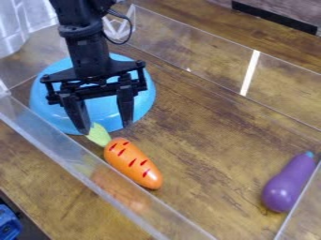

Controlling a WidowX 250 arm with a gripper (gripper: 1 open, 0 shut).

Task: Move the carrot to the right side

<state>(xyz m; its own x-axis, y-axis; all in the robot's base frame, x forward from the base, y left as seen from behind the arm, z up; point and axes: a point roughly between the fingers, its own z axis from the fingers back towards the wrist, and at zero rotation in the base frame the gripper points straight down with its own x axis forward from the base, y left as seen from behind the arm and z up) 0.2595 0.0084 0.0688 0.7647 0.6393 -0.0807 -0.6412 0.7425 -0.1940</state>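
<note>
- Gripper [105,127], black, held above the blue bowl [53,113]; fingers spread apart, nothing seen between them.
- Carrot [131,163] located on the wooden table [201,138], below and slightly right of the gripper in the view; not gripped.
- Leafy yellow-green tip pointed up toward the gripper, close to the fingertips in the view; contact cannot be told.
- Orange body with dark-red stripes angled down and to the right, away from the gripper; rounded end farthest from it.
- Carrot placed near the clear barrier [90,169], which is stretched diagonally across the lower left; touching or apart cannot be told.
- Bowl partly hidden by the gripper, located just beyond the leafy tip.
- Purple eggplant [288,182] seen at the right side of the table, well apart from carrot and gripper.
- Blue object [9,224] cut off at the lower-left corner, outside the barrier.
</note>
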